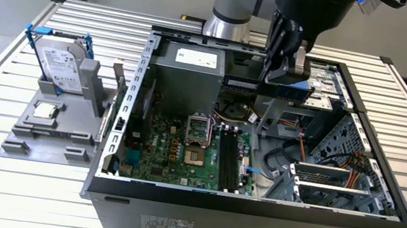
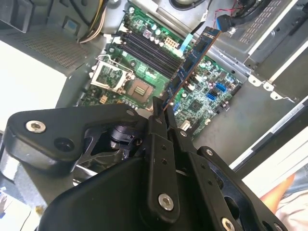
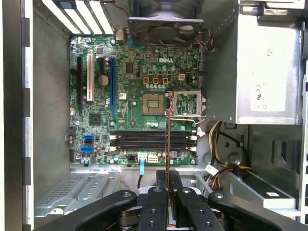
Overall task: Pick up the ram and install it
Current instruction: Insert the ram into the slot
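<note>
One stick: ram [image 2: 192,60] pinched tight in gripper [image 2: 161,113], over case [image 1: 173,217] toward 1 o'clock, exterior view; crosswise to mem slots [image 3: 149,140]; I'd align parallel, match notch, press evenly.

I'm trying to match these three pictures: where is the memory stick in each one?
Exterior view: the ram, held level over the open case.
Second wrist view: the ram slants out from the gripper.
First wrist view: the ram, edge-on, a thin line.
Shared landmark: the processor socket.
</note>
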`<state>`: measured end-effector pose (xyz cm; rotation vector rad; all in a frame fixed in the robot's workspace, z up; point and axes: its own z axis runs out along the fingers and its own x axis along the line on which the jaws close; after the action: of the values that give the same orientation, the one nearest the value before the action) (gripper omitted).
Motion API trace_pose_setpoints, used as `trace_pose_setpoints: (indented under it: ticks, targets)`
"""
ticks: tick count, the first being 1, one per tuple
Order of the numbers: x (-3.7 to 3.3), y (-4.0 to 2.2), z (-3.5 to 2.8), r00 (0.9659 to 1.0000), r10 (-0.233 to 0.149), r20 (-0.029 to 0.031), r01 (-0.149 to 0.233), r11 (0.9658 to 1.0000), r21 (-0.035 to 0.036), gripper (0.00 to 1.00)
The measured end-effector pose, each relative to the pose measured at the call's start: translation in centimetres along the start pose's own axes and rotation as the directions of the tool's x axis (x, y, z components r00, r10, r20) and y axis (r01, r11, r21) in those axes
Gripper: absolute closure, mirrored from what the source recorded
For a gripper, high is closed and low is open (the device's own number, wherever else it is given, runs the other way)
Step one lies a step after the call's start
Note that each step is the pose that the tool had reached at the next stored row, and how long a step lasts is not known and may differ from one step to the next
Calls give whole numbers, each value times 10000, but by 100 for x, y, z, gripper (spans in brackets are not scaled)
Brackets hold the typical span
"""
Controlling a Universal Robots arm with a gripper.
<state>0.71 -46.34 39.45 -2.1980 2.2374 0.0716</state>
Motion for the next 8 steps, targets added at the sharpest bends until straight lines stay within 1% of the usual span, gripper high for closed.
trace_pose_setpoints:
  ticks: [8]
  targets:
    - [-8, 0, 1, 10000, 1, 1, -1, 10000, 0, 100]
